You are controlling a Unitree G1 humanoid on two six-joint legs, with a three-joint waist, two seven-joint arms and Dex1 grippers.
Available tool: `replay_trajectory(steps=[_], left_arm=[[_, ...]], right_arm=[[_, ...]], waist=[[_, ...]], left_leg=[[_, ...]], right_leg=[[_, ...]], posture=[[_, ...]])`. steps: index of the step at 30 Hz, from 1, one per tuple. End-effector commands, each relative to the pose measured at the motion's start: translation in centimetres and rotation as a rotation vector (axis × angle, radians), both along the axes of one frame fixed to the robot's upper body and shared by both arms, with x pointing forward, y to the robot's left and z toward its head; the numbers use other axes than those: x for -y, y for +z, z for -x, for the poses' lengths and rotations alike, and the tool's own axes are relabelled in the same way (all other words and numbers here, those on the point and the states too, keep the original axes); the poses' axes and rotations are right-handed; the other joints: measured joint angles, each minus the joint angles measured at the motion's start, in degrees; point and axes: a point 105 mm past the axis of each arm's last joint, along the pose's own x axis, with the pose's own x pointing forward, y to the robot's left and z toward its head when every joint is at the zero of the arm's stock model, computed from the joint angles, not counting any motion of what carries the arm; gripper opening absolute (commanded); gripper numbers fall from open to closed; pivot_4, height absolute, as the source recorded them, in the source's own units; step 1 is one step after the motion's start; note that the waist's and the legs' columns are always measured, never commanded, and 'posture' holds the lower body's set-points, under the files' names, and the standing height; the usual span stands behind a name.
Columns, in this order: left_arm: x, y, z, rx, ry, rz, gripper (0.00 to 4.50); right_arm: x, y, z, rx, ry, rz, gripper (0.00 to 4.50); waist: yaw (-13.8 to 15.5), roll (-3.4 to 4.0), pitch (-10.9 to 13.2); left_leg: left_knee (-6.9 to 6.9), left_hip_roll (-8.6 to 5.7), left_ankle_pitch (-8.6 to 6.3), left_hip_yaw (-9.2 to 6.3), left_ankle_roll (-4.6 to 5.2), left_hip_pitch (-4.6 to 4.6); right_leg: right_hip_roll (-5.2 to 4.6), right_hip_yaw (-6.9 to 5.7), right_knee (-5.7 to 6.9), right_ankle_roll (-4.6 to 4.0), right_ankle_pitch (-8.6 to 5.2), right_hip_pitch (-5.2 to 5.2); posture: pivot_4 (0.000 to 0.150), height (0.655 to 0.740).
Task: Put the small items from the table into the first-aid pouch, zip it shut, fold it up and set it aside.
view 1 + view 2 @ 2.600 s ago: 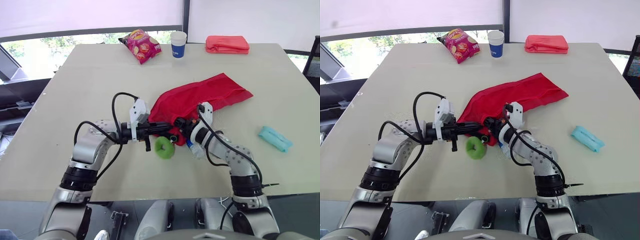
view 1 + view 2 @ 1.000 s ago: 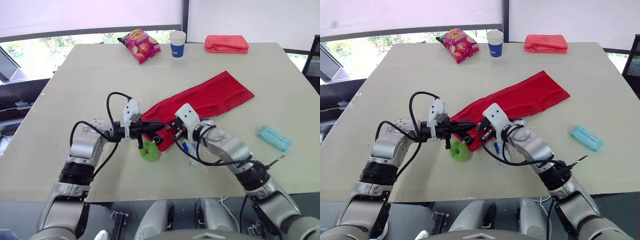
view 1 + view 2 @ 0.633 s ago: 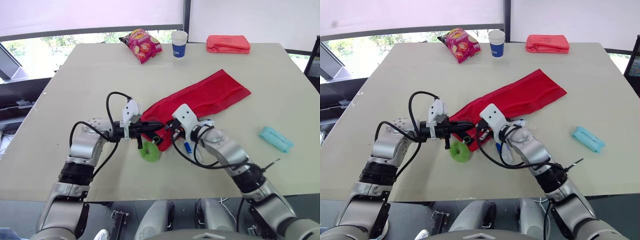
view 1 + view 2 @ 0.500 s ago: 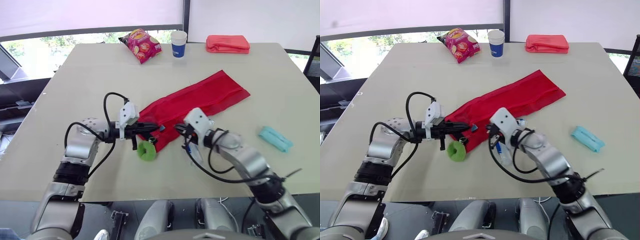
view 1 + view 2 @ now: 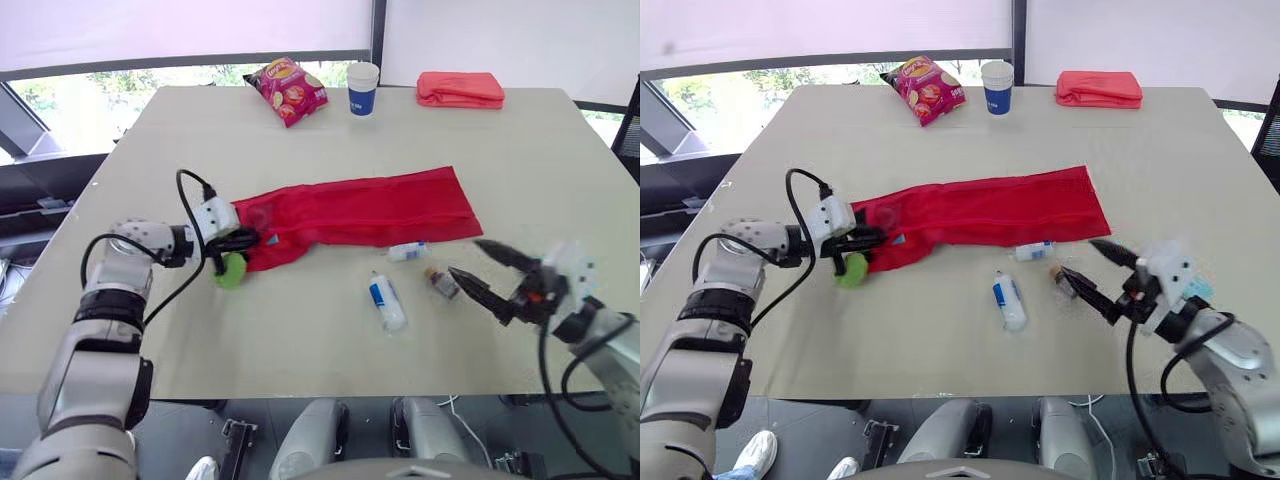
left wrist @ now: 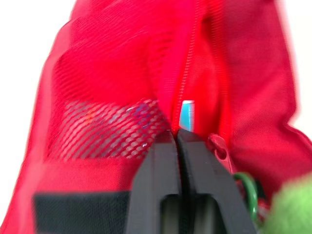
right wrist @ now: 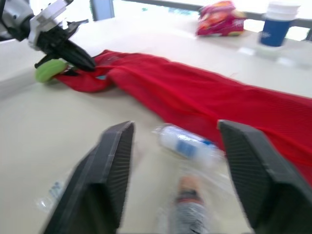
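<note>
Since half a second ago the right arm has drawn well back to the right, away from the pouch, and the left arm has pulled out to the left, so the pouch is stretched long and fairly flat instead of bunched.

On the table (image 5: 560, 170) the red first-aid pouch (image 5: 370, 215) runs across the middle, its zipper end toward the left. The left gripper (image 5: 250, 238) has its fingers pressed together on the pouch's fabric right at the zipper; a green fob (image 5: 231, 270) sits just beside it, touching the pouch end. The right gripper (image 5: 464, 256) hangs over the right part of the table with its fingers spread wide and nothing between them.

At the far edge lie a folded red cloth (image 5: 460, 88), a crisp bag (image 5: 290, 88) and a paper cup (image 5: 362, 88).

Four small items are still outside the pouch: a white tube (image 5: 385, 302) with a blue label, a small white bottle (image 5: 408, 251) just beside the pouch's near edge, a brown vial (image 5: 441, 283) near the right gripper's lower fingertip, and a teal packet partly hidden by the right gripper.
</note>
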Motion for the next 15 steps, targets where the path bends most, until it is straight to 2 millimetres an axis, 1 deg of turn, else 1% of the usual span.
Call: replay_trajectory(steps=[1, 2, 5, 7, 9, 10, 12, 13, 15], left_arm=[[-1.6, 1.8, -0.8, 0.056, 0.048, -0.019, 2.29], [-1.5, 2.1, -0.7, 0.05, 0.031, -0.016, 2.74], [-0.3, 3.0, -0.2, 0.003, -0.08, 0.04, 4.15], [1.3, 4.2, 0.6, -0.065, -0.218, 0.097, 4.49], [2.4, 5.2, 1.3, -0.115, -0.316, 0.108, 4.49], [2.8, 5.5, 1.3, -0.126, -0.333, 0.11, 4.49], [4.1, 6.6, 0.5, -0.116, -0.347, 0.166, 4.49], [5.2, 6.9, -0.2, -0.091, -0.347, 0.19, 4.49], [7.4, 6.8, -1.4, -0.036, -0.344, 0.191, 4.49]], right_arm=[[0.5, 2.0, 1.2, 0.084, 0.004, 0.011, 4.5], [0.8, 2.0, 1.2, 0.084, -0.005, 0.02, 4.5], [1.1, 2.0, 1.2, 0.09, -0.025, 0.037, 4.5], [0.9, 2.3, 1.2, 0.101, -0.029, 0.03, 4.5], [0.6, 2.5, 1.2, 0.111, -0.028, 0.027, 4.5], [0.5, 2.5, 1.2, 0.113, -0.028, 0.027, 4.5], [0.5, 2.7, 1.1, 0.121, -0.031, 0.025, 4.5], [0.5, 2.7, 1.1, 0.126, -0.035, 0.023, 4.5], [0.5, 2.9, 1.0, 0.133, -0.037, 0.018, 4.5]], waist=[[0.22, -0.04, 0.02], [0.26, -0.05, 0.02], [0.26, -0.06, 0.02], [0.25, -0.07, 0.03], [0.27, -0.12, 0.06], [0.27, -0.12, 0.06], [0.33, -0.14, 0.07], [0.4, -0.14, 0.06], [0.69, -0.15, 0.06]], left_leg=[[0.0, 0.0, -0.02, 0.0, 0.04, -0.01], [0.01, 0.0, -0.01, 0.0, 0.02, -0.02], [0.13, -0.02, -0.02, 0.01, 0.04, -0.08], [0.17, -0.02, -0.02, 0.02, 0.05, -0.11], [0.19, -0.02, -0.02, 0.02, 0.05, -0.12], [0.21, -0.02, -0.02, 0.01, 0.05, -0.16], [0.21, -0.02, -0.02, 0.0, 0.05, -0.16], [0.25, -0.02, -0.03, 0.0, 0.06, -0.18], [0.27, -0.03, -0.03, 0.0, 0.07, -0.18]], right_leg=[[0.0, -0.01, 0.0, 0.0, 0.0, 0.0], [0.0, -0.02, -0.01, 0.0, 0.0, 0.0], [-0.02, -0.02, -0.02, 0.01, 0.0, 0.0], [-0.03, -0.02, -0.02, 0.01, 0.0, 0.0], [-0.03, -0.03, -0.02, 0.01, 0.0, 0.0], [-0.03, -0.06, -0.01, 0.01, 0.0, 0.0], [-0.03, -0.07, -0.01, 0.01, 0.0, 0.0], [-0.04, -0.07, -0.01, 0.01, 0.0, 0.0], [-0.04, -0.08, -0.01, 0.02, 0.0, 0.02]], posture=[[0.15, 0.7395], [0.15, 0.7395], [0.15, 0.7395], [0.15, 0.7395], [0.15, 0.7395], [0.15, 0.7395], [0.15, 0.7395], [0.15, 0.7395], [0.15, 0.7395]])
